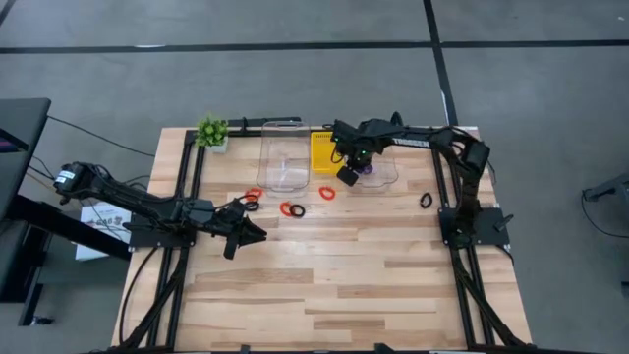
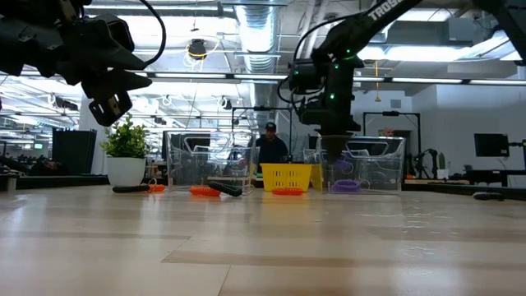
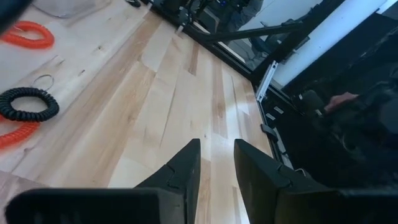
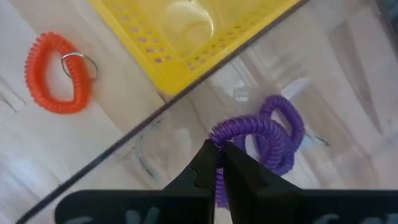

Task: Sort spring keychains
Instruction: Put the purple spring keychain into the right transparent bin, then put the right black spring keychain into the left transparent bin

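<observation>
Right tool (image 4: pixel 217 163), clamped on a purple keychain (image 4: pixel 249 134), hangs directly over the clear bin (image 1: pixel 378 169) at twelve o'clock; left tool (image 3: pixel 216 163) idles empty, slightly parted.

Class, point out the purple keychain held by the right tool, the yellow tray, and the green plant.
purple keychain (image 4: pixel 249 132), right wrist view, top of coil.
yellow tray (image 1: pixel 322 152), high view, its wall.
green plant (image 1: pixel 211 130), high view, its leaves.

Red-orange keychain (image 3: pixel 13 135) cut off at the left wrist view's edge, beside the black one (image 3: pixel 28 104).
</observation>
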Controlling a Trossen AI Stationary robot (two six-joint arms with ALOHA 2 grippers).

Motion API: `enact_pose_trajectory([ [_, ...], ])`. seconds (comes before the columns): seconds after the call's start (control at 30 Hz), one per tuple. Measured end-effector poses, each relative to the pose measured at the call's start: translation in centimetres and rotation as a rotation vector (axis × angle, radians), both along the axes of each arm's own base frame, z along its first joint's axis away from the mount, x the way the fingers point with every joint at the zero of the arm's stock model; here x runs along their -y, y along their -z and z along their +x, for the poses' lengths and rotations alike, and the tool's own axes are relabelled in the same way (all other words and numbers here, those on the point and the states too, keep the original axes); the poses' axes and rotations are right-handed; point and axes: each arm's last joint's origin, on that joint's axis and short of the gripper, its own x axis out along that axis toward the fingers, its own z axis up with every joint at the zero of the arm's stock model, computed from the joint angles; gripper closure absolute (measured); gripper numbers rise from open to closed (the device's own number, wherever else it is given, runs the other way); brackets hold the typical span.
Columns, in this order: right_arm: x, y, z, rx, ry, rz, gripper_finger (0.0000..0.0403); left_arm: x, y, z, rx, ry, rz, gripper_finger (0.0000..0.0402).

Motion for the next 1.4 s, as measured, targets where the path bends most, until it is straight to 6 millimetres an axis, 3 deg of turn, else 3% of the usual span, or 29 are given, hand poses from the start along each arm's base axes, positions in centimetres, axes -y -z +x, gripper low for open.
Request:
enact_pose_trajectory([
  [0.7, 1.1, -0.3, -1.0, -0.013, 0.036, 0.006, 0.0395, 0.0, 0.1, 0.0, -0.007, -0.002, -0.001, 0.0307],
  [1.07, 1.1, -0.3, -0.9, -0.012, 0.052, 0.008, 0.0332, 0.0, 0.1, 0.0, -0.007, -0.002, -0.001, 0.0307],
  [1.4, 0.5, -0.2, -0.8, -0.027, 0.038, 0.016, 0.0325, 0.0, 0.1, 0.0, -0.007, -0.002, 0.000, 0.0307],
])
